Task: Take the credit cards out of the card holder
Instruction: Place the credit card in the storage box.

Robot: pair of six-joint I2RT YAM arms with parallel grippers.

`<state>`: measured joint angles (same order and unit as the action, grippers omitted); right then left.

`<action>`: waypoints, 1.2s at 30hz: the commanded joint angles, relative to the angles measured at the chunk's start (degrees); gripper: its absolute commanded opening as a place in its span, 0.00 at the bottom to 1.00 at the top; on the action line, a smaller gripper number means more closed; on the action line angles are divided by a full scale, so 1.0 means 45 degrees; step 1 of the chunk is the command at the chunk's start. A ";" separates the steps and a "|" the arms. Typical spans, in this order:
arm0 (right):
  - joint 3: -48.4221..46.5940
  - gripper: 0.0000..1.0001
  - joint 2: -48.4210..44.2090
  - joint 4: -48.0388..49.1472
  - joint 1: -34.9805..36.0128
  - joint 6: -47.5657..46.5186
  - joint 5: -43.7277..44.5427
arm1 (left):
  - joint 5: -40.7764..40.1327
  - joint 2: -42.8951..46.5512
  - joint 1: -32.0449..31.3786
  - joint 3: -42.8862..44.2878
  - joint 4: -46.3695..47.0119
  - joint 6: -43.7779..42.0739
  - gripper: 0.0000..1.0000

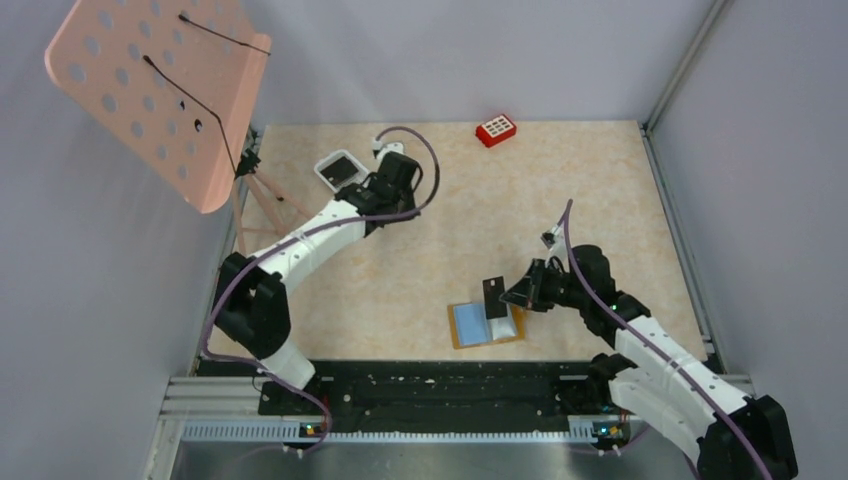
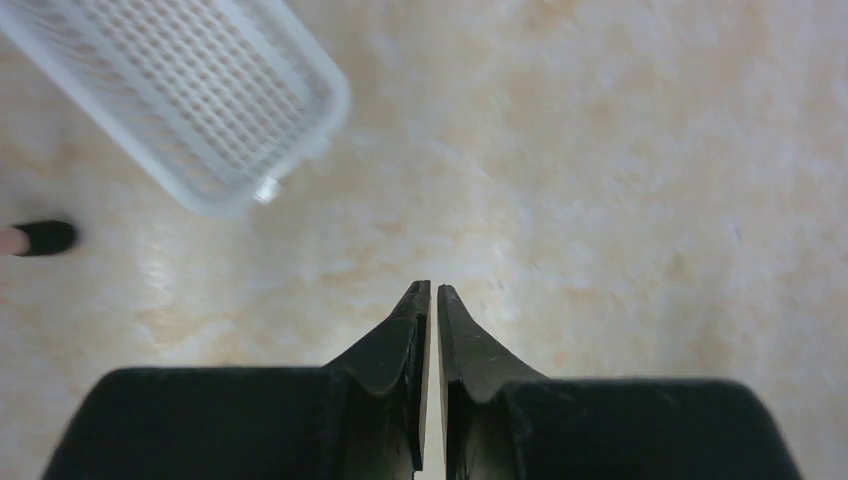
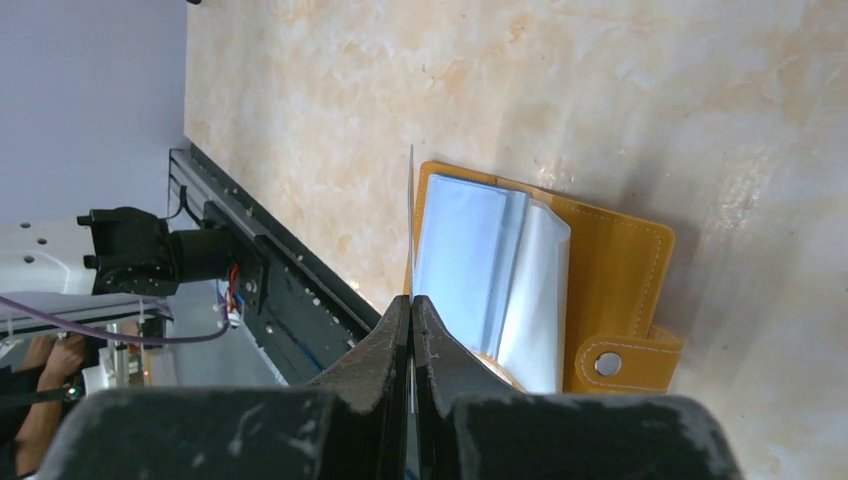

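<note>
The card holder (image 1: 459, 339) (image 3: 612, 262) lies open near the front edge, tan cover down, light blue and clear sleeves up. My right gripper (image 1: 507, 297) (image 3: 411, 300) is shut on a dark credit card (image 1: 492, 295), held upright just over the holder's right half. In the right wrist view that card (image 3: 410, 220) is only a thin edge rising from the jaws. My left gripper (image 1: 388, 160) (image 2: 433, 290) hovers over bare table at the back, shut to a hairline slit with nothing in it. Beside it, a dark flat rectangle lies in the white mesh tray (image 1: 341, 168).
The mesh tray's corner (image 2: 190, 90) sits up and left of my left fingertips. A red block with white dots (image 1: 495, 130) rests at the back. A pink perforated board (image 1: 160, 90) on a stand overhangs the back left corner. A black rail (image 1: 440, 385) runs along the front.
</note>
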<state>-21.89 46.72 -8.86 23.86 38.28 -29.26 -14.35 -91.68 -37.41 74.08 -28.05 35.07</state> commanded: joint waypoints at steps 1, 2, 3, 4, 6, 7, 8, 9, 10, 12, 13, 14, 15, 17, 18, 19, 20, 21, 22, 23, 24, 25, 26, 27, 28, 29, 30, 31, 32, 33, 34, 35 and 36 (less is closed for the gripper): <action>-0.0688 0.00 -0.0449 -0.0452 0.0053 -0.0424 0.0338 | -0.1466 -0.1479 0.1815 0.1552 -0.0759 -0.1000 0.12; -0.0727 0.00 -0.0461 -0.0443 0.0055 -0.0449 0.0321 | -0.1406 -0.1919 0.2254 0.2076 -0.0800 -0.1029 0.12; -0.0764 0.00 -0.0477 -0.0439 0.0058 -0.0444 0.0309 | -0.1221 -0.2411 0.2629 0.2470 -0.0824 -0.1052 0.12; -0.0797 0.00 -0.0479 -0.0448 0.0053 -0.0458 0.0295 | -0.1064 -0.2870 0.3025 0.2849 -0.0859 -0.1074 0.11; -0.0847 0.00 -0.0461 -0.0467 0.0050 -0.0527 0.0236 | -0.0885 -0.3869 0.3671 0.3616 -0.0883 -0.1142 0.11; -0.0893 0.00 -0.0468 -0.0483 0.0055 -0.0571 0.0215 | -0.0890 -0.4334 0.3961 0.4077 -0.1016 -0.1173 0.11; -0.0921 0.00 -0.0397 -0.0512 0.0053 -0.0616 0.0195 | -0.0959 -0.4871 0.4265 0.4552 -0.1191 -0.1189 0.11; -0.0959 0.00 -0.0347 -0.0545 0.0058 -0.0658 0.0178 | -0.1065 -0.5351 0.4462 0.5102 -0.1413 -0.1201 0.11; -0.0998 0.00 -0.0300 -0.0564 0.0056 -0.0683 0.0145 | -0.1198 -0.5767 0.4621 0.5600 -0.1572 -0.1251 0.11; -0.1080 0.00 -0.0203 -0.0593 0.0060 -0.0767 0.0134 | -0.1369 -0.6479 0.4878 0.6369 -0.1779 -0.1377 0.11; -0.1115 0.00 -0.0150 -0.0607 0.0054 -0.0796 0.0134 | -0.1339 -0.6790 0.5012 0.6652 -0.1799 -0.1420 0.11; -0.1159 0.00 -0.0094 -0.0618 0.0053 -0.0829 0.0151 | -0.1261 -0.7090 0.5166 0.6946 -0.1867 -0.1411 0.11; -0.1196 0.00 -0.0014 -0.0615 0.0053 -0.0858 0.0168 | -0.1159 -0.7357 0.5319 0.7188 -0.1915 -0.1380 0.11; -0.1337 0.00 0.0190 -0.0645 0.0061 -0.0957 0.0173 | -0.0948 -0.7763 0.5614 0.7506 -0.1959 -0.1349 0.10; -0.1433 0.00 0.0271 -0.0689 0.0051 -0.1008 0.0190 | -0.0815 -0.7912 0.5766 0.7578 -0.1899 -0.1348 0.10; -0.1509 0.00 0.0361 -0.0738 0.0051 -0.1051 0.0209 | -0.0676 -0.8046 0.5875 0.7616 -0.1836 -0.1363 0.10; -0.1591 0.00 0.0424 -0.0783 0.0050 -0.1110 0.0241 | -0.0505 -0.8096 0.5979 0.7628 -0.1738 -0.1408 0.10; -0.1682 0.00 0.0495 -0.0838 0.0050 -0.1147 0.0274 | -0.0312 -0.8120 0.6046 0.7627 -0.1526 -0.1509 0.10; -0.1765 0.00 0.0523 -0.0884 0.0050 -0.1183 0.0315 | -0.0262 -0.8142 0.6091 0.7618 -0.1394 -0.1607 0.10; -0.1833 0.00 0.0573 -0.0909 0.0050 -0.1210 0.0354 | -0.0192 -0.8186 0.6119 0.7619 -0.1267 -0.1705 0.10; -0.1893 0.00 0.0619 -0.0920 0.0060 -0.1233 0.0394 | -0.0186 -0.8192 0.6134 0.7619 -0.1122 -0.1825 0.10; -0.1940 0.00 0.0639 -0.0921 0.0051 -0.1243 0.0415 | -0.0216 -0.8222 0.6127 0.7619 -0.1001 -0.1918 0.10; -0.1982 0.00 0.0681 -0.0906 0.0058 -0.1244 0.0426 | -0.0301 -0.8270 0.6126 0.7614 -0.0891 -0.1995 0.10; -0.2005 0.00 0.0730 -0.0902 0.0051 -0.1254 0.0427 | -0.0355 -0.8334 0.6140 0.7657 -0.0833 -0.2059 0.10; -0.2044 0.00 0.0790 -0.0897 0.0060 -0.1255 0.0434 | -0.0345 -0.8408 0.6171 0.7741 -0.0819 -0.2096 0.10; -0.2059 0.00 0.0839 -0.0901 0.0059 -0.1243 0.0445 | -0.0317 -0.8498 0.6197 0.7807 -0.0841 -0.2127 0.10; -0.2078 0.00 0.0872 -0.0901 0.0068 -0.1256 0.0446 | -0.0333 -0.8614 0.6234 0.7911 -0.0873 -0.2144 0.10; -0.2085 0.00 0.0895 -0.0902 0.0055 -0.1244 0.0447 | -0.0369 -0.8704 0.6285 0.7990 -0.0921 -0.2148 0.10; -0.2091 0.00 0.0891 -0.0902 0.0056 -0.1244 0.0461 | -0.0401 -0.8794 0.6326 0.8075 -0.0959 -0.2149 0.10; -0.2109 0.00 0.0866 -0.0943 0.0051 -0.1239 0.0480 | -0.0402 -0.8888 0.6395 0.8133 -0.1001 -0.2134 0.10; -0.2118 0.00 0.0851 -0.0992 0.0053 -0.1241 0.0512 | -0.0363 -0.8963 0.6457 0.8181 -0.1011 -0.2130 0.10; -0.2144 0.00 0.0807 -0.1042 0.0065 -0.1246 0.0550 | -0.0270 -0.9021 0.6516 0.8251 -0.1012 -0.2139 0.10; -0.2179 0.00 0.0792 -0.1102 0.0053 -0.1252 0.0567 | -0.0281 -0.9109 0.6575 0.8291 -0.1012 -0.2157 0.10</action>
<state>-28.60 50.54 -13.52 23.86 33.54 -27.46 -15.88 -131.33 -9.32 108.77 -33.58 26.37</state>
